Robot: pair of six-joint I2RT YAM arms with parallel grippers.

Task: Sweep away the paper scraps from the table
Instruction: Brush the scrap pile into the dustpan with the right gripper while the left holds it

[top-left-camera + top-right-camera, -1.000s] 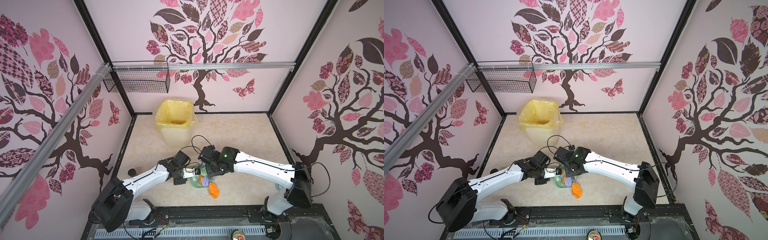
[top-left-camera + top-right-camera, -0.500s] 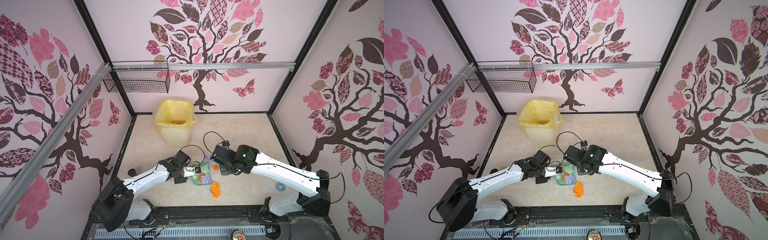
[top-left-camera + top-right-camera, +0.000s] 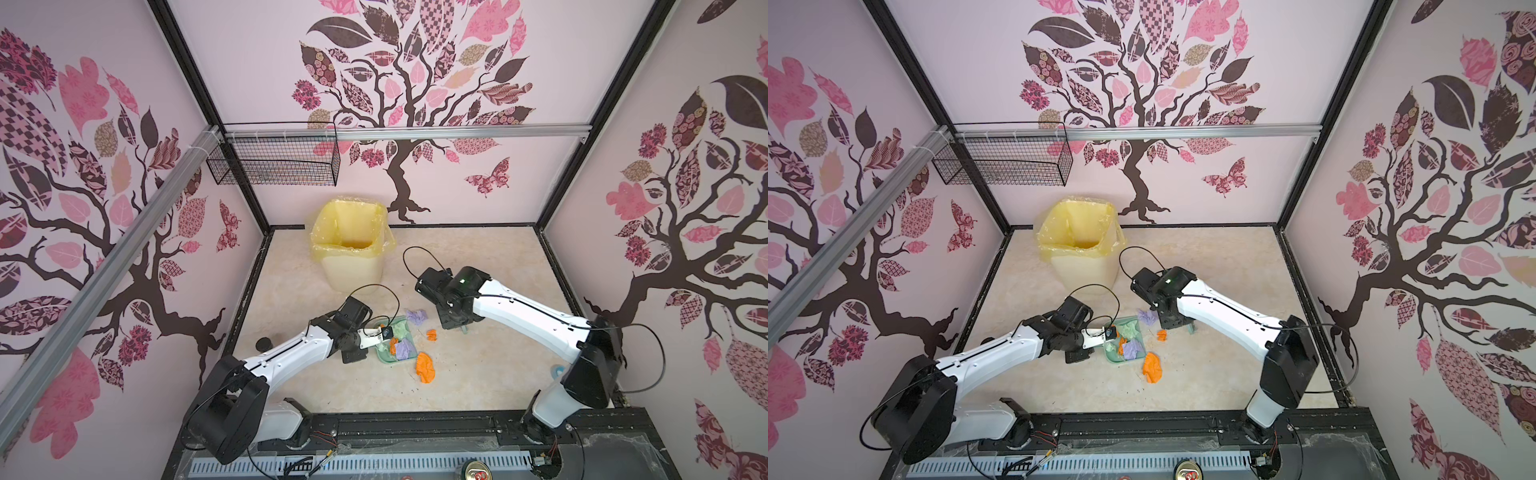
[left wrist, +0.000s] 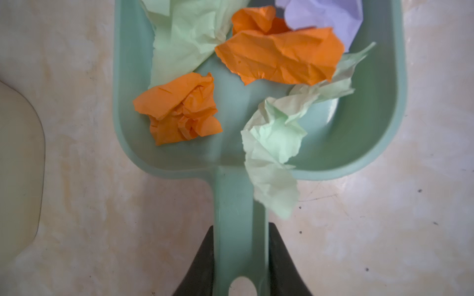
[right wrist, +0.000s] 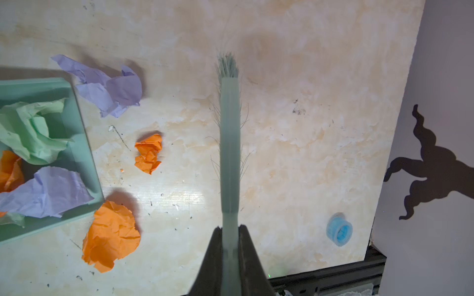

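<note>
My left gripper (image 4: 241,226) is shut on the handle of the teal dustpan (image 4: 120,102), which lies flat on the table (image 3: 478,257). Orange (image 4: 179,110), pale green (image 4: 272,143) and lavender paper scraps sit in the pan. My right gripper (image 5: 230,227) is shut on the teal brush (image 5: 230,141), bristles down, to the right of the pan. Three paper scraps lie on the table outside the pan's mouth: a lavender wad (image 5: 107,89), a small orange wad (image 5: 148,153) and a large orange wad (image 5: 110,235).
A bin lined with a yellow bag (image 3: 351,249) stands behind the dustpan. A small blue cap (image 5: 339,229) lies near the right arm's base. A wire basket (image 3: 274,160) hangs on the back left wall. The black frame (image 3: 415,424) edges the front.
My right arm has pulled the brush back to the right, away from the dustpan. The lavender wad and small orange wad now lie uncovered beside the pan. The left arm has shifted the dustpan slightly to the left and back.
</note>
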